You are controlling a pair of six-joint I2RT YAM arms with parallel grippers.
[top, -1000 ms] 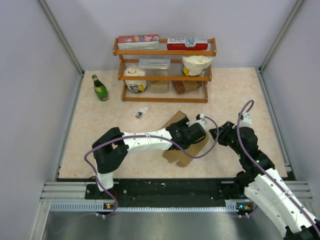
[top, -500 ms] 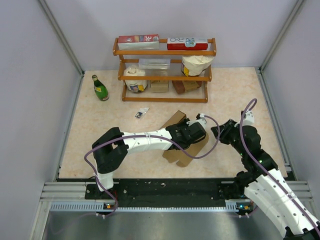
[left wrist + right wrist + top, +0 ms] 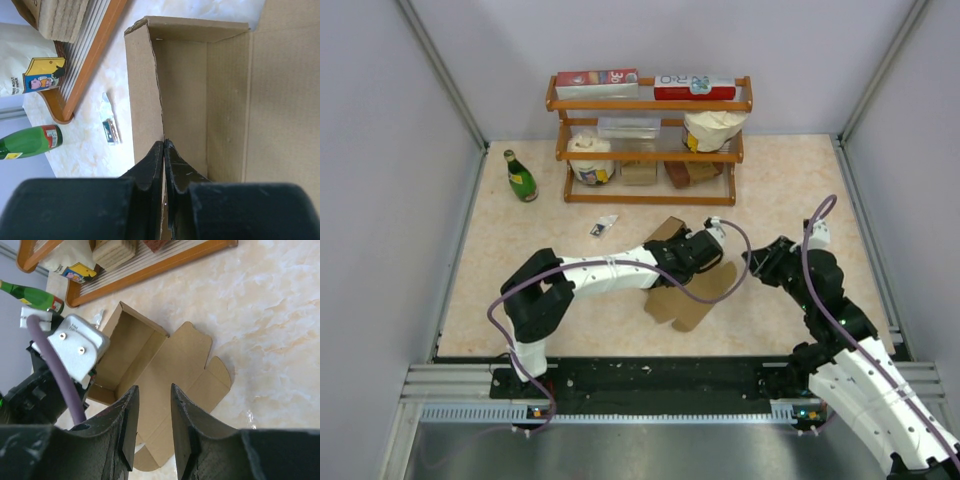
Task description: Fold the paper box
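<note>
The paper box [image 3: 692, 301] is plain brown cardboard lying at the table's middle, partly formed, with flat flaps spread toward the near side. In the left wrist view its upright side wall [image 3: 144, 85] stands beside the open tray [image 3: 225, 90]. My left gripper [image 3: 164, 143] is shut on that wall's top edge, one finger on each face. In the top view the left gripper [image 3: 705, 246] sits over the box's far end. My right gripper [image 3: 153, 390] is open with nothing between its fingers. It hovers above the box's flat flaps [image 3: 175, 365], to the right of the box [image 3: 756, 266].
A wooden rack [image 3: 650, 198] with cartons, tubs and bags stands at the back. A green bottle [image 3: 520, 176] is at the back left. A small packet [image 3: 603, 226] lies between rack and box. Grey walls enclose the table on three sides.
My left gripper has closed on the box's side wall and shifted slightly toward the rack. The right arm has barely moved.
</note>
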